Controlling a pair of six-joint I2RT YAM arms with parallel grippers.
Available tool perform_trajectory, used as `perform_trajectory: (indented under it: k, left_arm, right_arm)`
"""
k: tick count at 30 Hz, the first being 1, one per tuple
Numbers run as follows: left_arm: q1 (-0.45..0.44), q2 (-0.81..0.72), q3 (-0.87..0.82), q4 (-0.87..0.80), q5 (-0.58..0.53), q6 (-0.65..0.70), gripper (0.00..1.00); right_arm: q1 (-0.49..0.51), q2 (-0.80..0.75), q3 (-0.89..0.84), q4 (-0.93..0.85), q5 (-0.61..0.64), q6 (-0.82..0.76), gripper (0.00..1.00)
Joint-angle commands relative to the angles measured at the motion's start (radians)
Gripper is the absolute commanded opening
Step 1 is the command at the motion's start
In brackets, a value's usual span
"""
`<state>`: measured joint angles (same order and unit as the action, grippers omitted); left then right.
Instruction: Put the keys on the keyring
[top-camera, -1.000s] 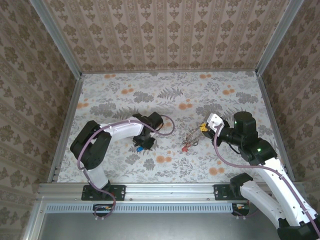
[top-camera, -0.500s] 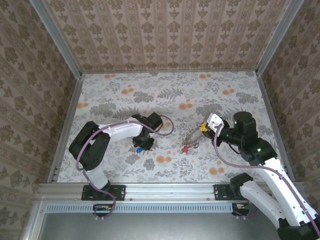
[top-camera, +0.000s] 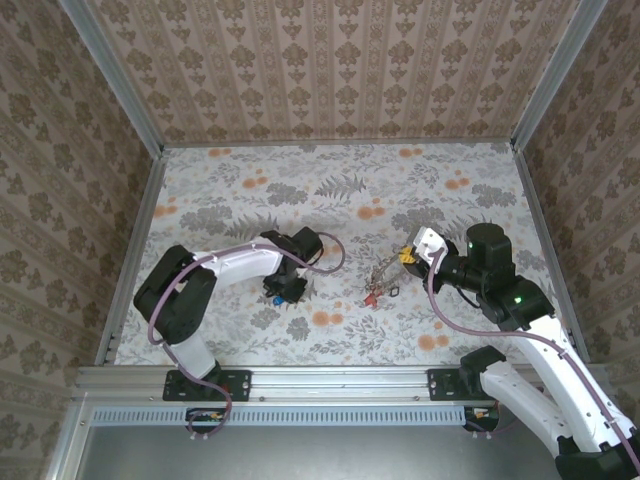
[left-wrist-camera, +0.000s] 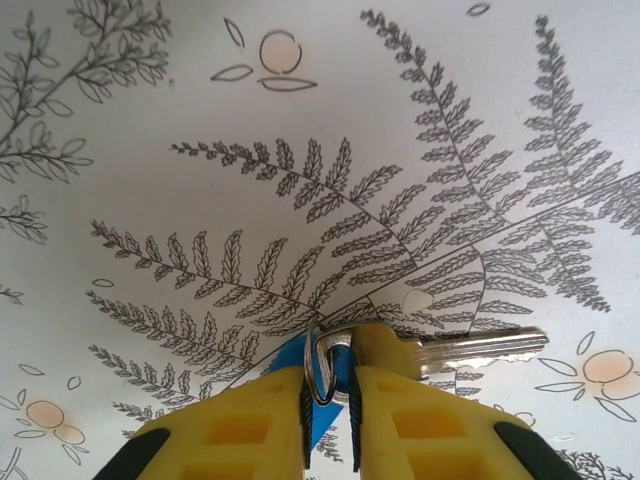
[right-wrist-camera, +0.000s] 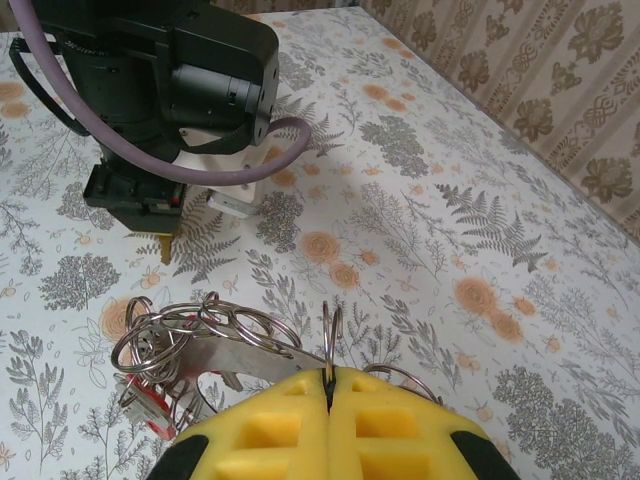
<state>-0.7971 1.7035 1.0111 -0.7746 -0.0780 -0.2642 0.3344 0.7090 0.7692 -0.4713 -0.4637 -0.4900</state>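
In the left wrist view my left gripper (left-wrist-camera: 328, 400) is shut on a small split ring that carries a yellow-headed key (left-wrist-camera: 470, 348), with a blue tag (left-wrist-camera: 288, 362) behind it. They lie low on the table, left of centre (top-camera: 277, 297). My right gripper (right-wrist-camera: 328, 380) is shut on a thin wire ring (right-wrist-camera: 333, 325) standing upright. A tangled bunch of rings and keys (right-wrist-camera: 195, 335) with a red tag (right-wrist-camera: 148, 398) hangs from it to the left, clear of the table (top-camera: 378, 282). The wide flat keyring is in view.
The flowered table (top-camera: 330, 190) is boxed in by patterned walls and metal rails (top-camera: 135, 240). The left arm's dark wrist and purple cable (right-wrist-camera: 170, 90) stand just beyond the bunch in the right wrist view.
The left arm's elbow has drifted slightly left while its gripper stays at the blue tag. The right arm and the bunch have not moved.
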Motion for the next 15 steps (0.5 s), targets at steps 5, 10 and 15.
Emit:
perform_trajectory:
  k: [5, 10, 15]
  left_arm:
    - [0.002, -0.017, -0.013, -0.011, -0.001, -0.034, 0.12]
    - [0.002, -0.017, -0.003, -0.009, -0.015, -0.023, 0.12]
    - [0.004, -0.016, 0.004, -0.004, -0.016, -0.011, 0.19]
  right_arm:
    - [0.012, -0.006, 0.012, 0.076, -0.030, 0.031, 0.00]
    - [0.016, -0.003, 0.016, 0.076, -0.029, 0.030, 0.00]
    - [0.019, -0.002, 0.016, 0.072, -0.029, 0.030, 0.00]
